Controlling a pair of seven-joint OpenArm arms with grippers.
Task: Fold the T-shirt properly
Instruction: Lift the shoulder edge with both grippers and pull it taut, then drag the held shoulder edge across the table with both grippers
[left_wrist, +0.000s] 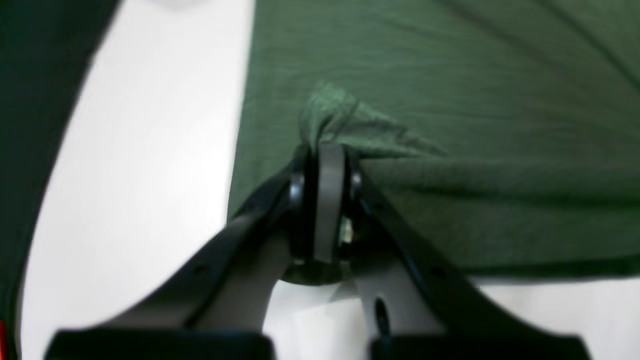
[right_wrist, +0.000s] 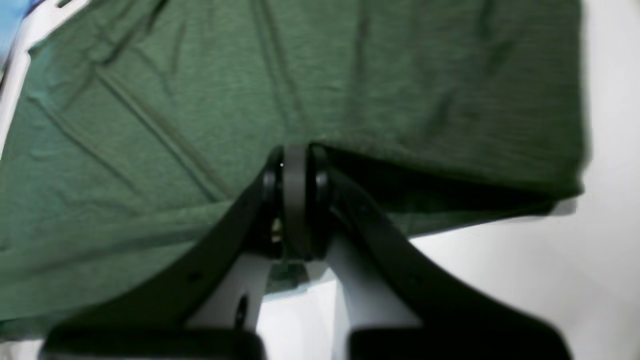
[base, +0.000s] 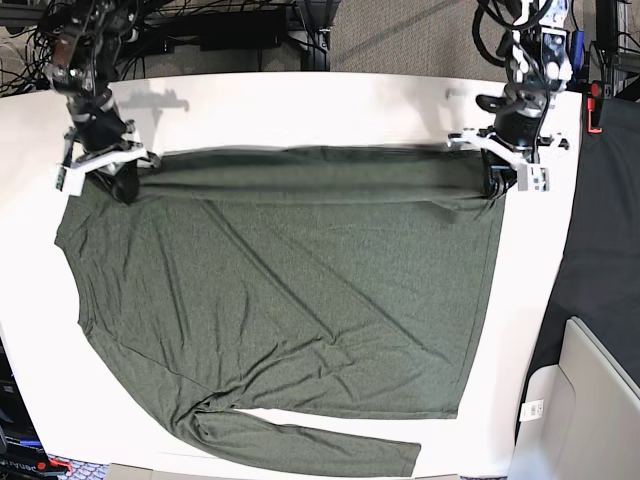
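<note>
I see the T-shirt (base: 290, 300) spread on the white bench (base: 330, 110), cables (base: 230, 20) seemingly beyond; left fingers (left_wrist: 325, 150) and right fingers (right_wrist: 295, 152) pinch its far edge.

Dark olive-green T-shirt (base: 290, 300), heathered with faint fine stripes up close. Plain white table (base: 300, 105) under it. Black left claw (left_wrist: 320, 150) and black right claw (right_wrist: 295, 150), both with grey middle bits. Grey speckled carpet (base: 400, 35) out back.
</note>
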